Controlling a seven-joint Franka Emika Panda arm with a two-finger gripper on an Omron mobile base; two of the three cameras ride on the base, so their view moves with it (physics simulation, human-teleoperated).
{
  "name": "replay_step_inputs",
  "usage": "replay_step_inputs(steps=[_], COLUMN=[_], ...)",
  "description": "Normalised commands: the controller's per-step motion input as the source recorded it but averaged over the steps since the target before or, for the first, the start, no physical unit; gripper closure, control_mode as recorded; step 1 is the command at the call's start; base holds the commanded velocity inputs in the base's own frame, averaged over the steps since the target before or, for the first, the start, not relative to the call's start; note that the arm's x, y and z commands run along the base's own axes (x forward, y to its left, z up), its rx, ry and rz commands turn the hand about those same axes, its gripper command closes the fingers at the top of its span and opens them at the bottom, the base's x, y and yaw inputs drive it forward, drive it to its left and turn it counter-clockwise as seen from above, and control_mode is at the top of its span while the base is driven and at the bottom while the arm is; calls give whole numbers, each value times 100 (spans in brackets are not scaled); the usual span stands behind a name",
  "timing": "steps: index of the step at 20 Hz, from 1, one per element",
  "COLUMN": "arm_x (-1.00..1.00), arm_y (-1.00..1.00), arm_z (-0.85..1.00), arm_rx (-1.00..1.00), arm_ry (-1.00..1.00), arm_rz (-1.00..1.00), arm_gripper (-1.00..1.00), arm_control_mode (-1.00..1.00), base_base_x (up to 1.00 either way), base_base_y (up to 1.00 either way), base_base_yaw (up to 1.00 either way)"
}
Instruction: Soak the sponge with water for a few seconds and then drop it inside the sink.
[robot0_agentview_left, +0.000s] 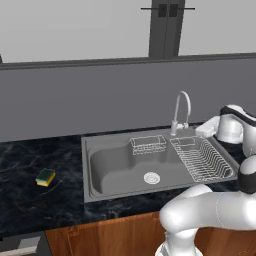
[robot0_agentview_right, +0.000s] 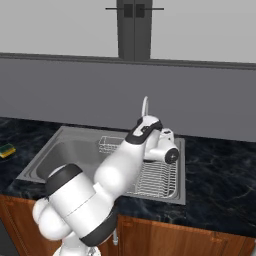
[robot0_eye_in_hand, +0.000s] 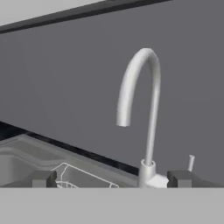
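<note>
The sponge (robot0_agentview_left: 45, 177) (robot0_agentview_right: 6, 150), yellow with a dark green top, lies on the dark counter left of the sink (robot0_agentview_left: 95, 172) (robot0_agentview_right: 47, 150), far from my hand. My gripper (robot0_eye_in_hand: 111, 179) (robot0_agentview_left: 202, 129) is open and holds nothing. It hovers over the sink's back right corner and points at the arched faucet (robot0_eye_in_hand: 144, 109) (robot0_agentview_left: 182, 112) (robot0_agentview_right: 145, 106). The faucet's base and its small lever (robot0_eye_in_hand: 190, 162) stand just ahead, by my right fingertip (robot0_eye_in_hand: 179, 178). No water is in view; the spout end looks dry.
A wire dish rack (robot0_agentview_left: 202, 159) (robot0_agentview_right: 155, 177) fills the sink's right part. A small wire basket (robot0_agentview_left: 148, 144) hangs at the basin's back, and the round drain (robot0_agentview_left: 151, 177) sits in the basin floor. A grey wall rises behind the faucet. My arm arches over the rack.
</note>
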Motion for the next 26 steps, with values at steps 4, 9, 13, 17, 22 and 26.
replay_step_inputs(steps=[4,9,13,17,22,26], arm_x=[4,1,0,5,17,19], arm_y=[-6,-7,-3,-1,0,0], arm_z=[2,31,28,6,-2,-3], arm_rx=[1,2,0,0,0,0], arm_ry=[-3,1,8,11,7,0], arm_rz=[5,3,0,0,0,0], arm_gripper=[-100,-100,-100,-100,-100,-100], arm_control_mode=[-100,-100,-100,-100,-100,-100], base_base_x=[0,0,0,0,0,0], base_base_y=[0,0,0,0,0,0], base_base_yaw=[0,0,0,0,0,0])
